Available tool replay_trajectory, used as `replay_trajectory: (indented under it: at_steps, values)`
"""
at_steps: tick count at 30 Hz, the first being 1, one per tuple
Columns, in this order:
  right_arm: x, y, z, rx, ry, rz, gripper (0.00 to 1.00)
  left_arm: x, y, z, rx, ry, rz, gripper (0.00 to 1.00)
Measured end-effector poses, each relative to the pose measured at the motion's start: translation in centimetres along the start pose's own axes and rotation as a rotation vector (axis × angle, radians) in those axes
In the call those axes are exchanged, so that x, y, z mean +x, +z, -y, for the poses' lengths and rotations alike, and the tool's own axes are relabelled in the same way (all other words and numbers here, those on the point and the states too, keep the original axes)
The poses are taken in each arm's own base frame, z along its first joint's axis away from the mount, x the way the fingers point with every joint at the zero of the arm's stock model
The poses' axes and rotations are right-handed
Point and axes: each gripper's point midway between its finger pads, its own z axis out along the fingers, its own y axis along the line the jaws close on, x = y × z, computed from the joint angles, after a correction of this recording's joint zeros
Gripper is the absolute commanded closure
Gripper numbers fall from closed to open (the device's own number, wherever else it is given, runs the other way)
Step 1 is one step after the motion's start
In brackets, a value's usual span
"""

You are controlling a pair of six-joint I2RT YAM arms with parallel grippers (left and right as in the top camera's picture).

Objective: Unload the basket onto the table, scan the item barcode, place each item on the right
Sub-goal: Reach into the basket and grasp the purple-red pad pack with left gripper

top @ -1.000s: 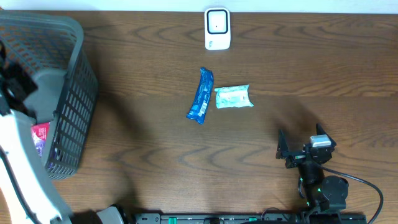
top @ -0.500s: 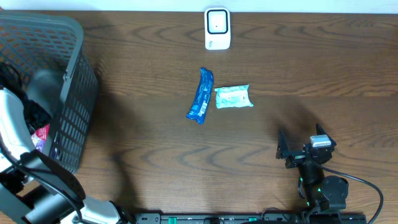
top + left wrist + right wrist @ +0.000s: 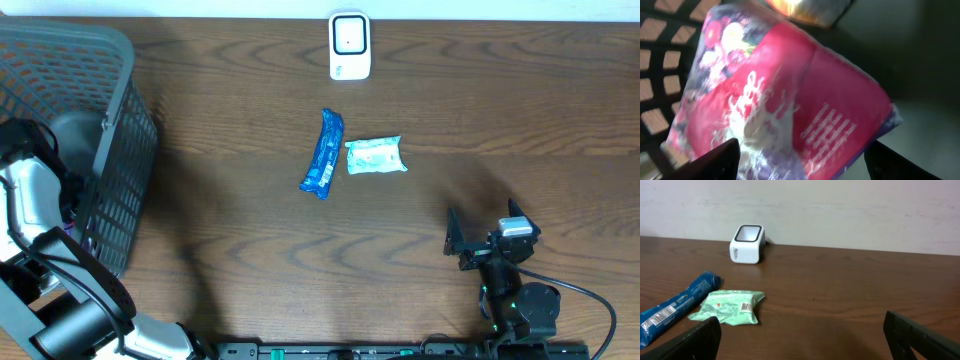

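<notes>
Left claw [image 3: 801, 159] lowered into basket [image 3: 122, 150], open astride packet [image 3: 790, 95]

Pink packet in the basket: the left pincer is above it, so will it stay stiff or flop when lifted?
Probably floppy: the pink packet looks like a thin film pouch with a creased face. Its glossy sheen suggests it may be slippery. It seems light, so a nudge could slide it around inside the basket.

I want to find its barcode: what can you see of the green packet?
The green packet is a pale green pouch of crinkly plastic film, with a white label bearing a barcode on its upper face. It lies flat on the wooden table, just right of the blue packet; no pincer touches it.
</notes>
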Motion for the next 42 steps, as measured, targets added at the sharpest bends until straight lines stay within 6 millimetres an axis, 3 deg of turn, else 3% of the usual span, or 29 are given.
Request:
replay_trajectory:
  at_steps: [5,6,7,9,14,20,23,26,29,34,38,42]
  values:
    - [0.0,0.0,0.0,0.0,0.0,0.0,0.01,0.0,0.8,0.3,0.002,-0.005,0.015,0.21]
    - [0.0,0.0,0.0,0.0,0.0,0.0,0.01,0.0,1.0,0.3,0.003,-0.006,0.018,0.3]
    - [0.0,0.0,0.0,0.0,0.0,0.0,0.01,0.0,1.2,0.4,0.003,-0.006,0.017,0.5]
    - [0.0,0.0,0.0,0.0,0.0,0.0,0.01,-0.2,1.7,0.6,0.002,-0.009,0.018,0.71]
    - [0.0,0.0,0.0,0.0,0.0,0.0,0.01,-0.3,1.9,0.6,-0.004,-0.006,0.022,0.92]
    - [0.0,0.0,0.0,0.0,0.0,-0.001,0.01,-0.4,1.5,0.3,-0.01,-0.009,0.028,0.92]
    - [0.0,0.0,0.0,0.0,0.0,0.0,0.01,-1.1,-0.2,0.1,0.008,-0.027,0.081,0.93]
    - [0.0,0.0,0.0,0.0,0.0,0.0,0.01,-3.1,-3.9,-0.6,0.041,-0.073,0.22,0.93]
    - [0.0,0.0,0.0,0.0,0.0,0.0,0.01,-5.2,-9.1,-1.5,0.101,-0.128,0.396,0.93]
    - [0.0,0.0,0.0,0.0,0.0,0.0,0.01,-7.6,-20.5,-1.5,0.361,-0.217,0.747,0.93]
    - [0.0,0.0,0.0,0.0,0.0,0.0,0.01,-8.3,-29.6,-0.4,0.677,-0.313,0.97,0.93]
    - [0.0,0.0,0.0,0.0,0.0,0.0,0.01,-6.4,-37.9,3.4,1.044,-0.283,1.058,0.93]
